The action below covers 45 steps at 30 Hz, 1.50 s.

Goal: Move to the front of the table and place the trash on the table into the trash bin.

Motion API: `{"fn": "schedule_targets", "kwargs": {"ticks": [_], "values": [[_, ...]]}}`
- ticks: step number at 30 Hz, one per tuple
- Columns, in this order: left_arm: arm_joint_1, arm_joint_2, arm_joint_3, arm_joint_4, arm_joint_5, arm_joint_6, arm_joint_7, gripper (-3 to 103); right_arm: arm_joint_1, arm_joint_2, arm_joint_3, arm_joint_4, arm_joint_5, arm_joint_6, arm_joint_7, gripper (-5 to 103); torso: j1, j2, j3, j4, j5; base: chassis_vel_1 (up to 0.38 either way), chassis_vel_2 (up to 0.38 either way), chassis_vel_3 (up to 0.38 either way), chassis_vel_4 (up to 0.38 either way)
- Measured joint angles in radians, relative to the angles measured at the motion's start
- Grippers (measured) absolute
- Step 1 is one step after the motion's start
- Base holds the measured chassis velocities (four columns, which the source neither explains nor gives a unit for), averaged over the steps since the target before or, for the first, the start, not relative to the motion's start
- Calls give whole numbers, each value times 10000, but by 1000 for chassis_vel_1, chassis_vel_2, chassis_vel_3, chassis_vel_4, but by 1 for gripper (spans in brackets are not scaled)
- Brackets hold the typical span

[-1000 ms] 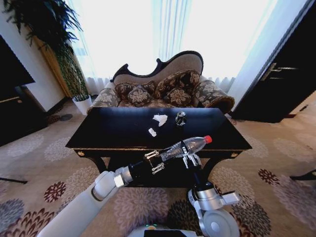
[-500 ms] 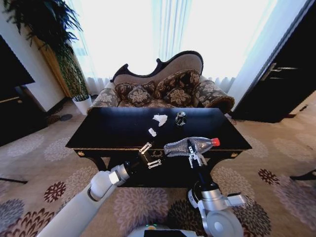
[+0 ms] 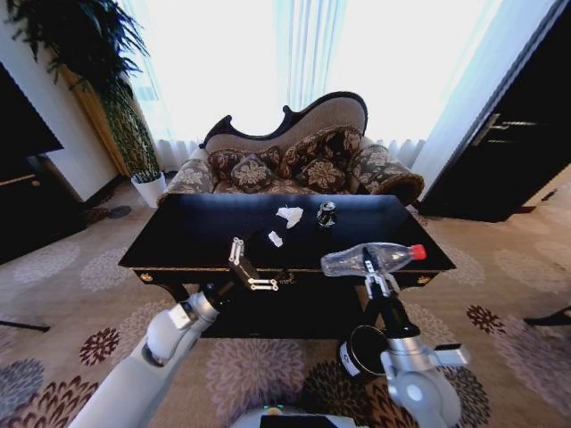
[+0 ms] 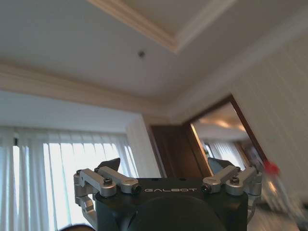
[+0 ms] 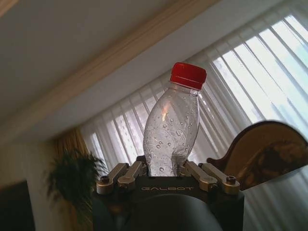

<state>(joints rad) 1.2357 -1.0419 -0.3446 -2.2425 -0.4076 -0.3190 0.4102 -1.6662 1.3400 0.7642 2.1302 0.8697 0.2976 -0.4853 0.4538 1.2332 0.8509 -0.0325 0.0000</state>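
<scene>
A clear bottle (image 3: 366,259) with a red cap lies sideways in my right gripper (image 3: 374,277), which is shut on it in front of the table's right front edge. In the right wrist view the bottle (image 5: 171,130) rises from between the fingers of the right gripper (image 5: 166,169). Below that arm stands the dark trash bin (image 3: 359,349) with a white label. My left gripper (image 3: 247,268) hangs open and empty at the front edge of the glossy black table (image 3: 196,241). The left gripper (image 4: 163,166) faces the ceiling. Two white paper scraps (image 3: 288,215) (image 3: 275,238) and a crushed can (image 3: 326,214) lie on the table.
A patterned sofa (image 3: 294,165) stands behind the table, before bright curtained windows. A plant in a white pot (image 3: 147,185) is at the back left, dark cabinets at the far left and a dark door (image 3: 517,134) at the right. Flowered carpet surrounds the table.
The left gripper has let go of the bottle's end and drawn back to the left, open. The right gripper has carried the bottle to the right, above the bin.
</scene>
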Motion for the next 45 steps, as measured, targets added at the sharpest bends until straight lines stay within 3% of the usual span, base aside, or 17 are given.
{"fn": "schedule_targets", "kwargs": {"ticks": [2, 4, 6, 9, 13, 15, 18, 27, 29, 32, 33, 34, 35, 37, 39, 40, 45], "values": [[44, -248, -356, -197, -490, 135, -32, 100, 87, -146, 427, -963, -774, 725, -865, 25, 0, 0, 0, -1, 0, 0, 0, 0, 0], [49, -294, -418, -210, -547, 151, -41, 100, 107, -168, 468, -1119, -905, 832, -987, 25, 0, 0, 0, -1, 0, 0, 0, 0, 0], [76, -557, -794, -239, -842, 225, -85, 100, 242, -253, 613, -2011, -1943, 1529, -1386, 25, 0, 0, 0, 0, 0, 0, 0, 0, 0], [84, -671, -1006, -294, -1040, 282, -121, 100, 353, -252, 685, -2451, -2890, 1782, -1176, 25, 0, 0, 0, -1, 0, 0, 0, 0, 0], [69, -823, -1666, -559, -1585, 469, -274, 100, 581, -93, 796, -3238, -5129, 1736, 271, 25, 0, 0, 0, -1, 0, 0, 0, 0, 0], [59, -834, -1810, -608, -1682, 502, -315, 100, 604, -67, 775, -3363, -5460, 1712, 460, 25, 0, 0, 0, -1, -2, 0, 0, 0, 0], [33, -877, -2499, -802, -2137, 688, -439, 100, 851, 15, 708, -4158, -6907, 1806, 1077, 25, 0, 0, 0, 0, -2, 0, 0, 0, 0], [168, -948, -4233, -1047, -3505, 1512, -927, 100, 1395, 91, 363, -6272, -8534, 1778, 2426, 25, 1, 0, 0, 0, -4, 0, 0, 0, 0], [222, -924, -4453, -1069, -3614, 1709, -1176, 100, 1483, 90, 262, -6575, -8662, 1764, 2596, 25, 0, 0, 0, 0, -3, 0, 0, 0, 0], [229, -852, -4896, -1101, -3739, 2881, -2758, 100, 1692, 166, -90, -7060, -8858, 1376, 3267, 25, 0, 0, 0, 1, -3, 0, 0, 0, 0], [229, -852, -4896, -1101, -3739, 2881, -2758, 100, 1692, 166, -90, -7060, -8858, 1376, 3267, 25, 0, 0, 0, 1, -3, 0, 0, 0, 0], [191, -848, -4962, -1101, -3765, 3195, -3086, 100, 1718, 190, -139, -7097, -8923, 1272, 3394, 25, 0, 0, 1, 1, -3, 0, 0, 0, 0], [84, -850, -5098, -1015, -3882, 3961, -3838, 100, 1784, 272, -273, -7187, -9159, 1037, 3704, 25, 0, 0, 0, 0, -3, 0, 0, 0, 0], [9, -858, -5219, -844, -4016, 4621, -4566, 100, 1872, 379, -403, -7311, -9499, 875, 3968, 25, 0, 0, 0, 0, -4, 0, 0, 0, 0], [2, -858, -5231, -809, -4043, 4705, -4672, 100, 1885, 392, -421, -7331, -9537, 859, 3998, 25, 1, 0, 0, 0, -5, 0, 0, 0, 0], [-15, -854, -5252, -640, -4159, 4961, -5090, 100, 1966, 449, -550, -7531, -9697, 792, 4155, 25, 1, 0, 0, 1, -5, 0, 0, 0, 0], [-90, -742, -5278, -547, -4360, 5101, -5288, 100, 2151, 431, -799, -8200, -9712, 822, 4367, 25, 0, 0, 0, 0, -2, 0, 0, 0, 0]]}}
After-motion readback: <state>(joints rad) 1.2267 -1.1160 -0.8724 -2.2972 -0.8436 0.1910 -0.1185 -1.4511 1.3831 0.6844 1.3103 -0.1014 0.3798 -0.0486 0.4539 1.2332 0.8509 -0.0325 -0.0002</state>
